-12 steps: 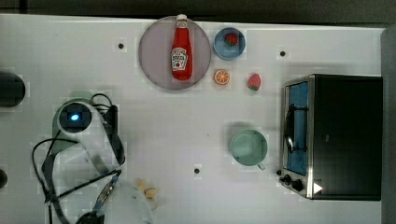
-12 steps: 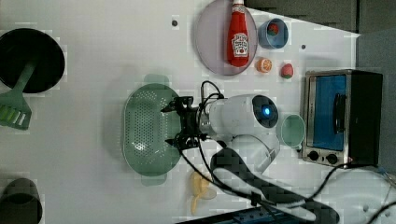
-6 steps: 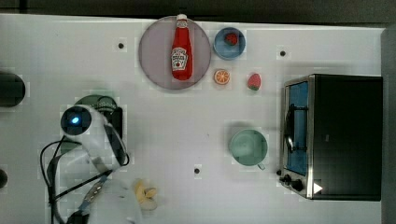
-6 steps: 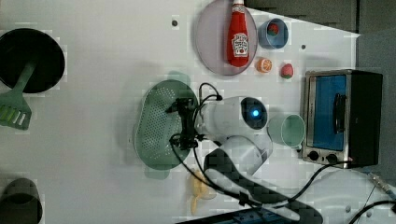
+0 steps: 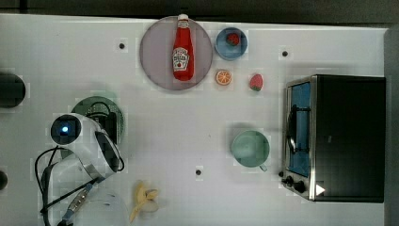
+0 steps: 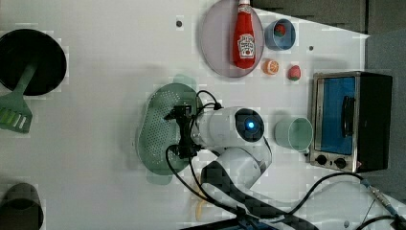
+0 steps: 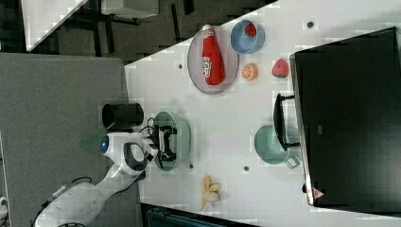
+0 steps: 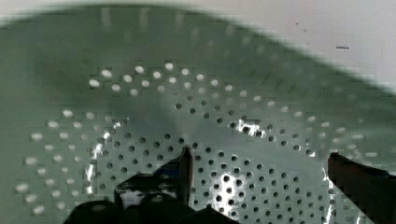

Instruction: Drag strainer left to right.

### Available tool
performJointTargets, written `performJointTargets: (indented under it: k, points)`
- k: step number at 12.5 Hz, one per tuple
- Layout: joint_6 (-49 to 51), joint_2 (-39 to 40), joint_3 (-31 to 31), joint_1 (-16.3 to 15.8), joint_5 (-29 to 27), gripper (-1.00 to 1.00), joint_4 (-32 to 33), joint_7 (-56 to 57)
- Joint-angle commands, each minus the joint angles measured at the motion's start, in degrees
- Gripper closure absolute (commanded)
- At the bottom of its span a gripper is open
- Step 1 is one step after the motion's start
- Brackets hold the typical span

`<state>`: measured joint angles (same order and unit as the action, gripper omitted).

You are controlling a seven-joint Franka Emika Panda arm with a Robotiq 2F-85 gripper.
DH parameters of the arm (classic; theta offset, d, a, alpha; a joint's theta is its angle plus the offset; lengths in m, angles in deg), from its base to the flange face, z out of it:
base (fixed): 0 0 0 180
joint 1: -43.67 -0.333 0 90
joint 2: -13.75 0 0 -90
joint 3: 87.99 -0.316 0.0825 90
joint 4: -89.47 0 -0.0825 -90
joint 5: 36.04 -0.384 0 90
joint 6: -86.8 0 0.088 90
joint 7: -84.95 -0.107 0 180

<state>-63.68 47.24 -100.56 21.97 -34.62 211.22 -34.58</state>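
The pale green strainer (image 6: pixel 160 129) sits on the white table at the top view's left (image 5: pixel 94 107), partly under my arm. My gripper (image 6: pixel 181 132) hangs over its bowl, open, its two black fingers spread wide. In the wrist view the holed strainer (image 8: pixel 224 107) lies close below, and the gripper (image 8: pixel 261 170) has its fingertips (image 8: pixel 184 163) low inside the bowl with nothing between them. The right view has the gripper (image 7: pixel 165 141) above the strainer (image 7: pixel 179 135) beside a black cup.
A green mug (image 5: pixel 250 149) stands in front of the toaster oven (image 5: pixel 336 136). A ketchup bottle (image 5: pixel 182 49) lies on a grey plate (image 5: pixel 155 56), near a blue bowl (image 5: pixel 231 43), an orange (image 5: pixel 223 77) and a strawberry (image 5: pixel 255 82). A banana (image 5: pixel 143 197) lies near the arm's base.
My arm has moved down, bringing the open gripper lower into the strainer's bowl. The strainer has shifted only slightly.
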Motion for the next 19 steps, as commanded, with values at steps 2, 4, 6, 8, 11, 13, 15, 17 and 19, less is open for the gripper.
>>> performJointTargets:
  k: [2, 4, 6, 8, 11, 13, 15, 17, 19]
  points:
    - [0.98, -4.46, 2.63, 4.88, -0.79, -1.0, 2.21, 0.39]
    - [1.04, -5.92, 2.76, 7.07, -0.79, -1.0, 3.83, 3.59]
    - [1.01, -7.12, 3.34, 9.27, -0.79, -1.0, 5.39, 5.8]
    - [1.1, -8.03, 4.14, 11.05, -0.79, -1.0, 6.51, 9.33]
    - [1.02, -9.12, 6.29, 12.87, -0.79, -1.0, 8.29, 13.44]
    - [1.03, -9.76, 8.08, 13.7, -0.79, -1.0, 9.23, 17.31]
    - [1.01, -10.28, 10.05, 14.29, -0.79, -1.0, 9.77, 21.06]
    - [1.02, -10.56, 12.15, 14.58, -0.79, -1.0, 10.37, 22.91]
    - [0.91, -10.57, 14.13, 14.65, -0.79, -1.0, 10.69, 24.46]
